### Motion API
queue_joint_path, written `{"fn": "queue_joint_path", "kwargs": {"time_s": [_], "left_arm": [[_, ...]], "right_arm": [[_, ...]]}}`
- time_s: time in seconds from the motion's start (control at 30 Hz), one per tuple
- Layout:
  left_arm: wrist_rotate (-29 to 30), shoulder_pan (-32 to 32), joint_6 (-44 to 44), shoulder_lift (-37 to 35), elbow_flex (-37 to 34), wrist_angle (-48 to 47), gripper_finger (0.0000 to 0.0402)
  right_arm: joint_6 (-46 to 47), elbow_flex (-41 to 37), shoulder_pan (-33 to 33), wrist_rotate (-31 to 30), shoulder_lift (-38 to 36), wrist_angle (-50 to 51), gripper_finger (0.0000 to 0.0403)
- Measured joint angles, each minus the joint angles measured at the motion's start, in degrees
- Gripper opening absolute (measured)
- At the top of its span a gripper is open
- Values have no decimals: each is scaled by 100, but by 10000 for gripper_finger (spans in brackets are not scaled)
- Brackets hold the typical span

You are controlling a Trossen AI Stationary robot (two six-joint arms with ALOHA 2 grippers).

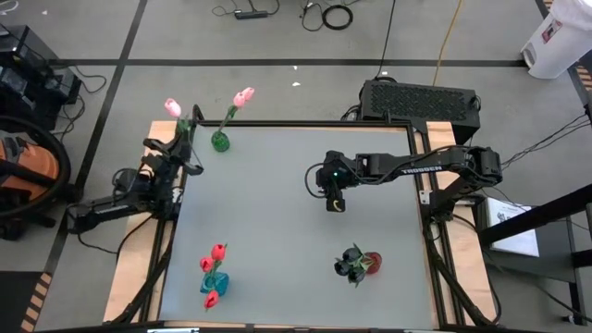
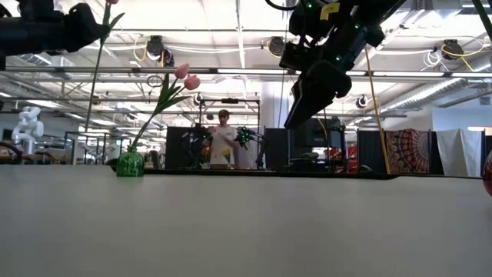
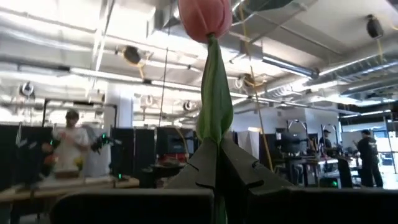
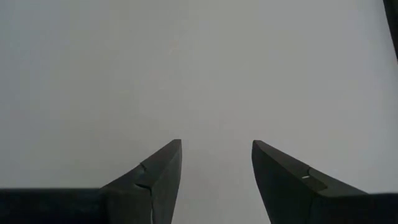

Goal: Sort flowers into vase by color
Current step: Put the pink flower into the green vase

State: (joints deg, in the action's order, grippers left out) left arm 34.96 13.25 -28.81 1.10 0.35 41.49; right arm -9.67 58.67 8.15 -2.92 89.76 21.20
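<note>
Desk (image 1: 296,231) holds green vase (image 1: 220,141) with two pink tulips (image 1: 243,96); I have left claw (image 1: 181,141) clamped on third pink tulip (image 3: 205,17) beside it; right claw (image 4: 216,163) spread, empty. Next: lower stem into vase

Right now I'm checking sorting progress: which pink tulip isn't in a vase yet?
The pink tulip at the table's far left corner, pinched by its stem in the left claw. The other two pink tulips stand in the green vase.
</note>
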Motion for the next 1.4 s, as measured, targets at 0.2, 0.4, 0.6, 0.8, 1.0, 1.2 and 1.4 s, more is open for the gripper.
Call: {"fn": "queue_joint_path", "kwargs": {"time_s": [0.2,0.4,0.6,0.8,1.0,1.2,1.4], "left_arm": [[-516,714,132,0,-3,-33,6],[-1255,1523,649,138,-3,24,6],[-1751,2317,1345,682,-5,144,6],[-2256,2906,1649,1612,-1,938,6],[-2546,3267,1656,2529,207,1511,6],[-2620,3444,1657,3281,452,2016,6],[-2809,3722,1880,3926,704,2371,6]], "right_arm": [[0,0,2,0,0,-1,187],[0,0,2,0,0,1,187],[0,0,2,0,0,-1,187],[0,0,2,0,0,-1,187],[1,0,1,0,0,-1,187],[0,0,1,0,0,-1,187],[0,0,2,0,0,-1,187]]}}
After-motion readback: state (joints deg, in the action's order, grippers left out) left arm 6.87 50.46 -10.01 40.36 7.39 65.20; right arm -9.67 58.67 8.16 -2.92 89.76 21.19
